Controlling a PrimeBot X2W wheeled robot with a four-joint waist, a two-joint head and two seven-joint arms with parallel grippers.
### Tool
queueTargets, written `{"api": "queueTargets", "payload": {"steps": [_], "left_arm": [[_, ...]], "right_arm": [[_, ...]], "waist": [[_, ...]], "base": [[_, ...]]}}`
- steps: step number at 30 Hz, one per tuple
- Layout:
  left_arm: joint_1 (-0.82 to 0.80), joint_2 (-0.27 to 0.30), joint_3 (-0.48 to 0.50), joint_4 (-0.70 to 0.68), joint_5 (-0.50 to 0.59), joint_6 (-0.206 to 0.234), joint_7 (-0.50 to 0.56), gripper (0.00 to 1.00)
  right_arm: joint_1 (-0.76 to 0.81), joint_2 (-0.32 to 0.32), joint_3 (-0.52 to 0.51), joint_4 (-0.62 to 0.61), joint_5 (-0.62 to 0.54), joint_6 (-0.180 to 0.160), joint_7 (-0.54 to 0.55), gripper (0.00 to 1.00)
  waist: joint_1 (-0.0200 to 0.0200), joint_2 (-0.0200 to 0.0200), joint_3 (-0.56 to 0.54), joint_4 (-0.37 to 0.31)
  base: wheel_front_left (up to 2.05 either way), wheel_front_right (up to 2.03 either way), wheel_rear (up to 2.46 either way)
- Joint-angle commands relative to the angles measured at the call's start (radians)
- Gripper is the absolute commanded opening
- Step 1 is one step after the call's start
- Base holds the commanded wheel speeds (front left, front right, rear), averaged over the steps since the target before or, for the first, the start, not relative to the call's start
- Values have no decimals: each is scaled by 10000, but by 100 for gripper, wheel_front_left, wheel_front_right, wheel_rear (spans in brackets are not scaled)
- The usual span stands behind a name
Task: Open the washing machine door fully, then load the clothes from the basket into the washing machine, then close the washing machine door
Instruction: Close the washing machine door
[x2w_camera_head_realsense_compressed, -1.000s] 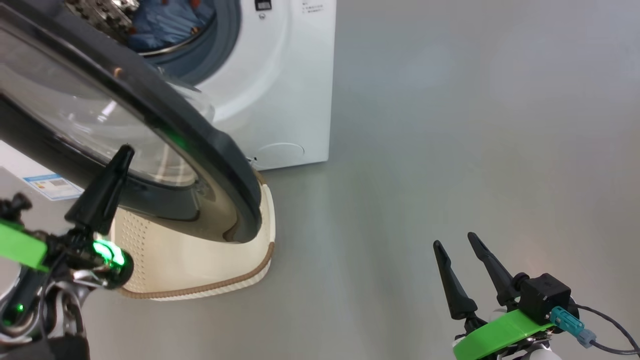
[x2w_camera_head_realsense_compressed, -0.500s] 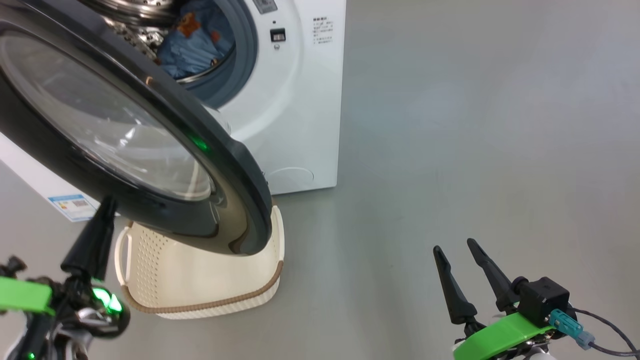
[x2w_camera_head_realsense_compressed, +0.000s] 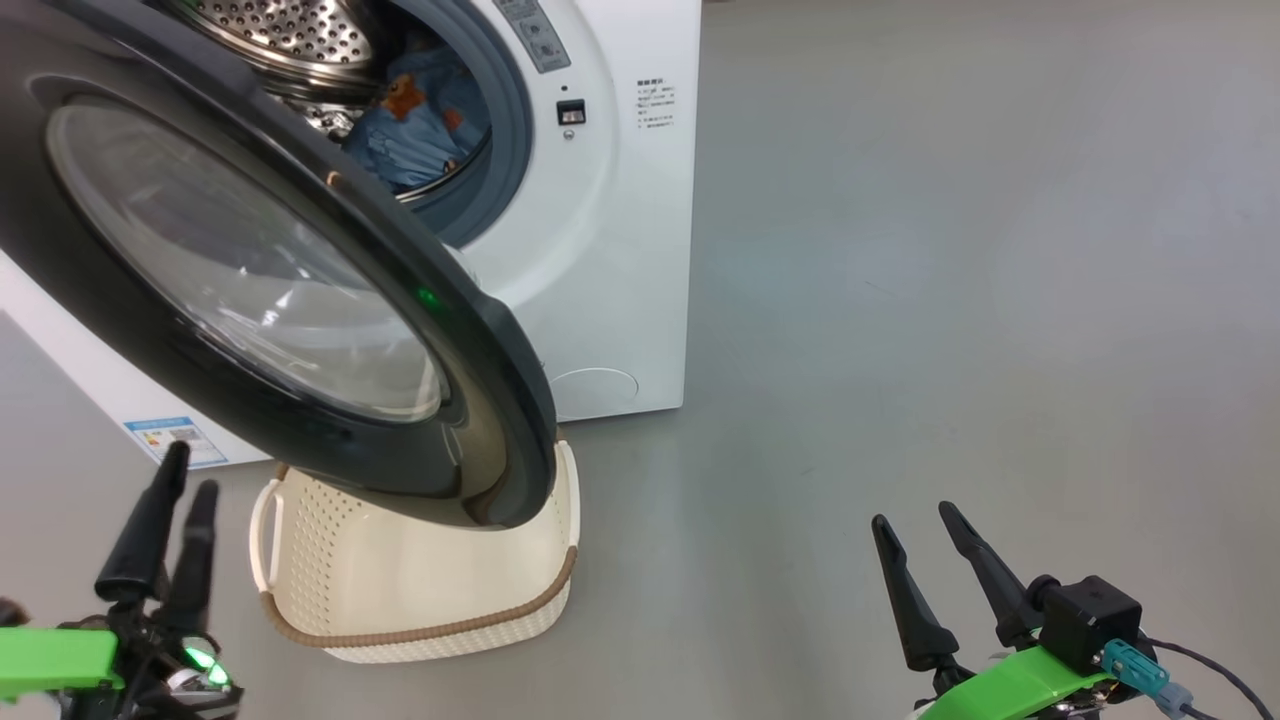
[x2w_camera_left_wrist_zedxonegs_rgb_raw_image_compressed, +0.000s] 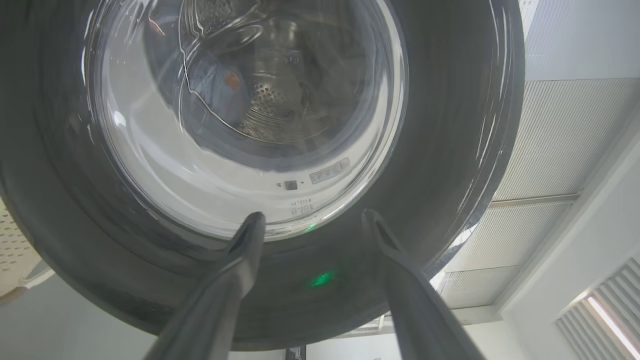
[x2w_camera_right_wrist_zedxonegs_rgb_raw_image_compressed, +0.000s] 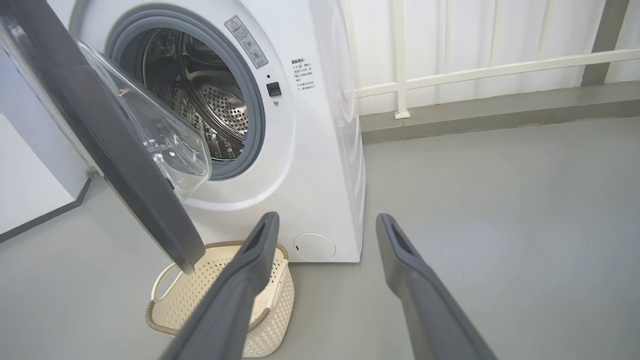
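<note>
**Q:** What is nearest?

**A:** The left gripper (x2w_camera_head_realsense_compressed: 190, 470) and the right gripper (x2w_camera_head_realsense_compressed: 912, 513) are both low in the head view. Each has its fingers spread and holds nothing.

**Q:** And beyond them?

**A:** The basket (x2w_camera_head_realsense_compressed: 400, 570) stands on the grey floor (x2w_camera_head_realsense_compressed: 900, 300). The washing machine door (x2w_camera_head_realsense_compressed: 480, 400) is swung partly open and overhangs it. Farther back, the clothes (x2w_camera_head_realsense_compressed: 425, 120) lie inside the steel drum (x2w_camera_head_realsense_compressed: 290, 35) of the washing machine (x2w_camera_head_realsense_compressed: 620, 250).

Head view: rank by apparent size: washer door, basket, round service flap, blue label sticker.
1. washing machine door: largest by far, though it is also nearest the camera.
2. basket: partly hidden behind the door.
3. service flap and blue label sticker: look about alike, so not ranked.
</note>
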Motion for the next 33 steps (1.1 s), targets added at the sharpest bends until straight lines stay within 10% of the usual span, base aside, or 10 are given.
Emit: {"api": "queueTargets", "payload": {"steps": [1, 11, 23, 33], "left_arm": [[-106, 273, 285, -439, 302, -29, -218, 100], [329, 888, -826, -1439, 2486, -29, -2490, 100], [915, 2960, -3279, -1135, 5341, -29, -5942, 100], [1229, 2464, -2673, -1059, 9499, -29, -5962, 100]], "right_arm": [[-88, 17, 197, -282, 50, 16, -48, 100], [-26, 17, 52, -350, 22, 16, -48, 100], [91, 17, 36, -316, 32, 16, -48, 100], [131, 17, 38, -347, 19, 16, -48, 100]], "waist": [[0, 0, -11, 30], [0, 0, -131, 240], [0, 0, -379, 200], [0, 0, -516, 179]], "base": [[0, 0, 0], [0, 0, 0], [0, 0, 0], [0, 0, 0]]}}
